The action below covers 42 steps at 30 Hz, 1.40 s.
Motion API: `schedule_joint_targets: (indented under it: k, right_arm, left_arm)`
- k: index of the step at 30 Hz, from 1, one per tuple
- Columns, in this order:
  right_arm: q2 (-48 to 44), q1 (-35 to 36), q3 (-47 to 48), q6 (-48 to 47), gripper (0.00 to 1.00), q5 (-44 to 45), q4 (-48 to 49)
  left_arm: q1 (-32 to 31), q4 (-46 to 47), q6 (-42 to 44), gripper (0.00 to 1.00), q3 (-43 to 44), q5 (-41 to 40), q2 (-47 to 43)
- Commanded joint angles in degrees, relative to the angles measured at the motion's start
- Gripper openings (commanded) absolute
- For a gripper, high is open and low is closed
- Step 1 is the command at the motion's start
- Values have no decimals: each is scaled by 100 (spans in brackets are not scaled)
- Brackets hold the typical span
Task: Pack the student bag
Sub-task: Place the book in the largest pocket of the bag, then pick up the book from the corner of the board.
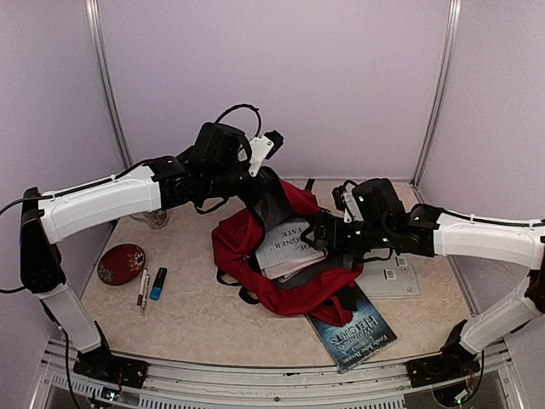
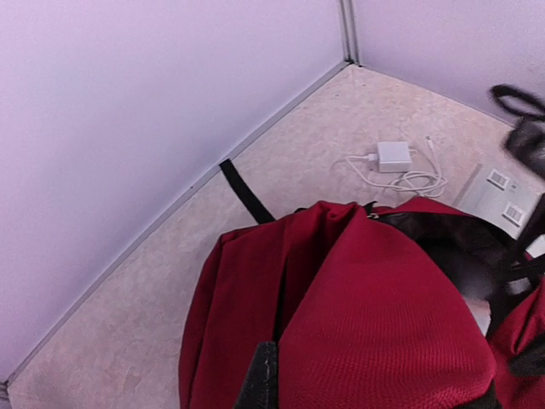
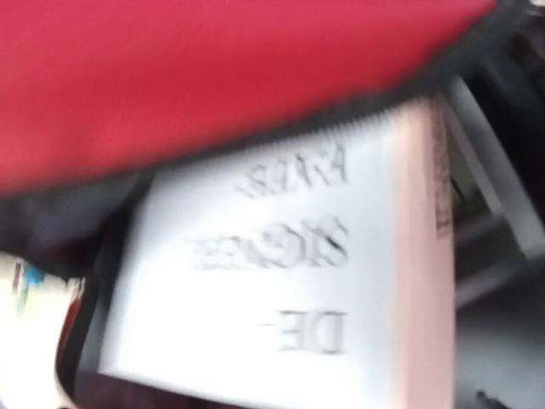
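Observation:
The student bag, dark red with black straps, lies in the middle of the table with its mouth facing right. My left gripper is shut on the bag's upper flap and holds it raised. In the left wrist view, red fabric fills the lower middle beside one dark finger. A white book lies in the bag's mouth, blurred and close in the right wrist view under the red flap. My right gripper stands open at the book's right edge. Its fingers are outside the right wrist view.
A dark blue book lies partly under the bag's front. A grey notebook sits to the right. A red round case, two markers and a glass jar are on the left. A white charger lies near the back wall.

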Motion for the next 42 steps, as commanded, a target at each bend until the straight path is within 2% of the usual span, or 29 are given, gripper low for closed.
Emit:
schedule_joint_targets:
  k: [1, 7, 10, 14, 16, 20, 27, 30, 32, 35, 38, 42]
  right_arm:
    - [-1020, 74, 57, -399, 100, 236, -2377]
    - [-1749, 14, -1087, 480, 100, 307, -3712]
    - [-1990, -81, -1675, 702, 100, 51, -3750]
    - [-1716, -143, -1935, 708, 100, -173, -3800]
    - [-1702, -158, -2114, 577, 100, -625, -3288]
    - [-1625, -231, -2731, 431, 100, -2089, -1811]
    - [-1845, -349, -3713, 960, 97, -3140, 347]
    - [-1758, -374, -4390, 1485, 80, -3442, 1787]
    - [-1709, -393, -4617, 1724, 69, -3509, 2421]
    - [-1785, -389, -4780, 1877, 58, -3451, 2836]
    - [-1854, -389, -5021, 2076, 53, -3449, 3355]
    - [-1709, -390, -5265, 2241, 41, -3407, 3808]
  left_arm:
    - [333, 182, 42, 0, 55, -477, -23]
    - [368, 200, 49, 0, -116, -247, -240]
    - [342, 357, -118, 0, -365, -11, -423]
    - [284, 488, -180, 0, -583, 91, -611]
    - [242, 462, -167, 0, -591, 152, -649]
    - [128, 404, -108, 0, -591, 75, -664]
    - [28, 393, -37, 3, -512, 131, -669]
    - [23, 382, -61, 3, -521, 138, -602]
    - [23, 355, -75, 3, -521, 145, -565]
    - [14, 345, -53, 3, -506, 160, -549]
    - [5, 353, -27, 3, -504, 136, -573]
    - [14, 396, -17, 3, -528, 107, -618]
